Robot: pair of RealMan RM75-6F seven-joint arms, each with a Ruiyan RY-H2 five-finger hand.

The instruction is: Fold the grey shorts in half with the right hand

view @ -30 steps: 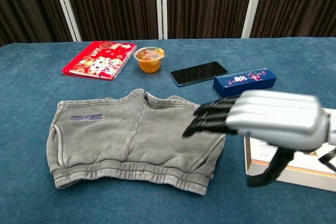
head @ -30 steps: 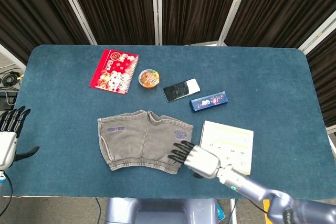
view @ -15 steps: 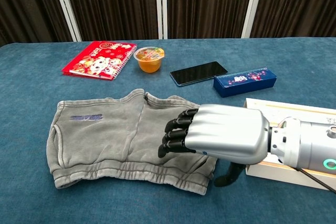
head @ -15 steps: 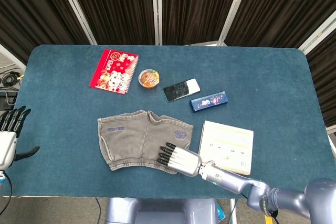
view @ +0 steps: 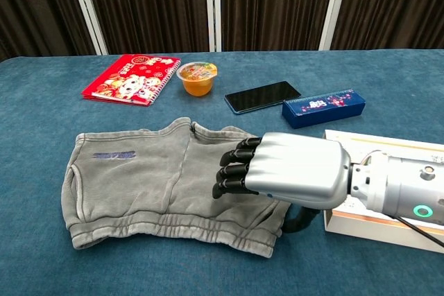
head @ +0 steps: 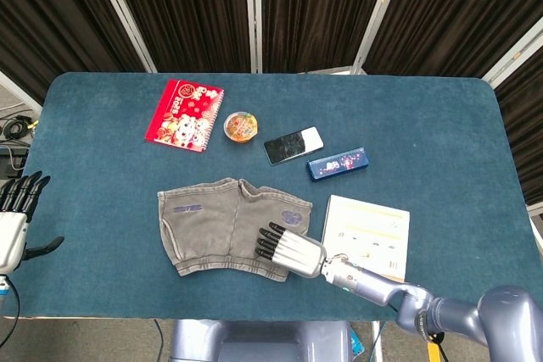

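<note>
The grey shorts (head: 212, 226) lie flat and spread out on the blue table (head: 441, 116), waistband toward the near edge. My right hand (head: 293, 250) lies low over their right leg, its bent fingers (view: 232, 171) touching the cloth. Its thumb (view: 300, 220) hangs beside the right hem, and no cloth is visibly pinched. In the chest view the hand (view: 291, 171) hides the right edge of the shorts (view: 152, 178). My left hand (head: 15, 214) is off the table's left edge, fingers spread and empty.
A white box (head: 369, 226) lies just right of the shorts, under my right forearm. Behind the shorts are a red notebook (head: 184, 114), a jelly cup (head: 241, 127), a black phone (head: 293, 145) and a blue box (head: 338, 163).
My right hand has come down from beside the shorts' right edge and moved left onto their right leg, then shifted slightly back. The shorts and the left hand have not moved.
</note>
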